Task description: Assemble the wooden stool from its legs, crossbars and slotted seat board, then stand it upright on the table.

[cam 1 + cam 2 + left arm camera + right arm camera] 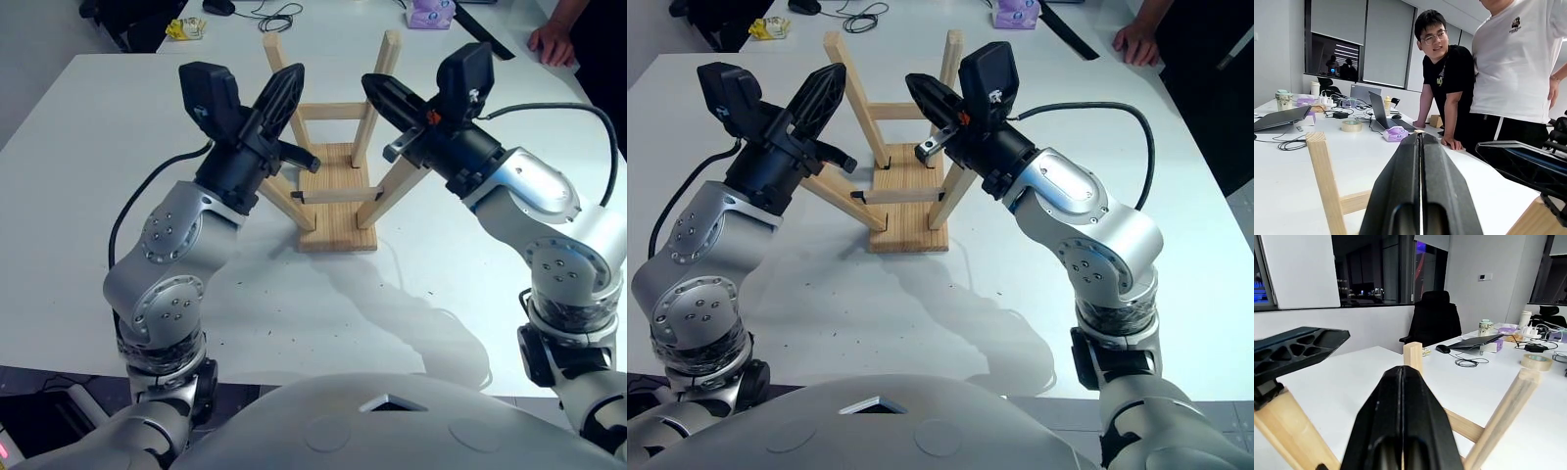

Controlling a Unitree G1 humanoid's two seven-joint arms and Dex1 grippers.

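Note:
The wooden stool (338, 233) rests upside down near the table's middle, its seat board flat on the white table (88, 147) and its legs pointing up. Crossbars (333, 111) join the legs. My left gripper (294, 74) is shut with nothing in it and hovers over the front-left leg (286, 203). My right gripper (371, 84) is also shut and empty, just above the front-right leg (397, 188). The two gripper tips face each other across the stool. In the left wrist view, the shut fingers (1420, 161) point past a leg (1326, 181).
A purple box (431, 12), a yellow packet (186, 27) and cables lie at the table's far edge. A person's hand (554, 44) rests on the far right corner. Bare table spreads in front of the stool and on both sides.

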